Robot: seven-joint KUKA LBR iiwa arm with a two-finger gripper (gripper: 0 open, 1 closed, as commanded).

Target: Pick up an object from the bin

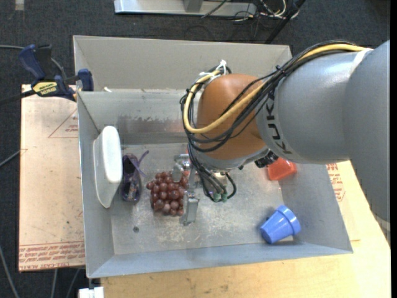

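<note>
We see the hand low over the middle of the bin. Its two metal fingers look spread, one toward the bin's far wall and one toward the near wall, and nothing is clamped between them.

The thing nearest to it is a bunch of dark red grapes, which lies just to the left of the hand on the bin floor. The bunch's right edge touches, or all but touches, the line between the fingers. So the bunch lies toward the bin's left wall from the hand. We judge that a short shift that way would bring the fingers astride it.

The bunch is a rounded clump, slightly longer from far wall to near wall. That runs along the fingers' opening, so it is the less easy way to grip it.

The floor is flat bare metal, and the grapes look knobbly and likely to roll. Room is tight on the left. A purple object lies just beside the bunch, and beyond it a white oblong object leans at the left wall. The blue cup near the near right corner and the orange-red piece by the right wall lie well apart from the hand.
</note>
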